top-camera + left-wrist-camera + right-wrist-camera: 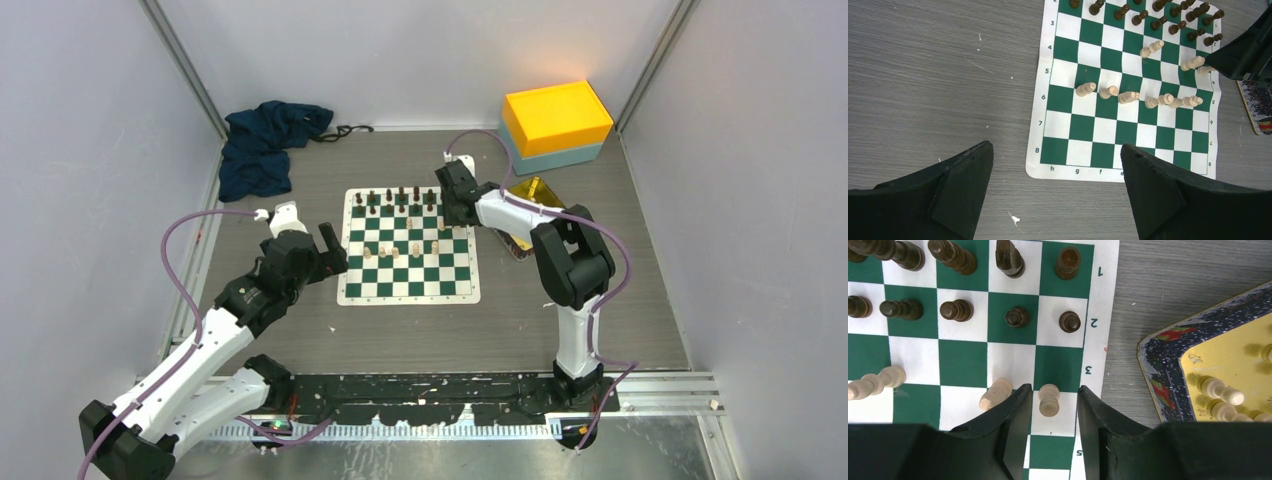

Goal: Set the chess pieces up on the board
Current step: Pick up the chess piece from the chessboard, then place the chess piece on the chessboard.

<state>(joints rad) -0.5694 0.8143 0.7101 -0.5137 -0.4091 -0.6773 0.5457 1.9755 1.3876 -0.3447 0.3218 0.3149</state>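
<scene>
The green and white board (420, 285) lies mid-table. Several cream chess pieces (400, 250) stand in its middle rows, seen from the left wrist as a ragged line (1128, 97). My right gripper (452, 212) hangs low over the board's right edge. Its jaws (1054, 390) straddle one cream piece (1049, 399) standing on a white square, with a gap on each side. Another cream piece (995, 394) leans just outside the left finger. My left gripper (332, 255) is wide open and empty (1055, 147) just off the board's left edge.
Black pieces (400, 197) fill the two far rows (1017, 317). A gold tray (1168, 370) with more cream pieces (1220, 390) sits right of the board. A yellow box (556, 117) stands at the back right, a blue cloth (265, 145) at the back left.
</scene>
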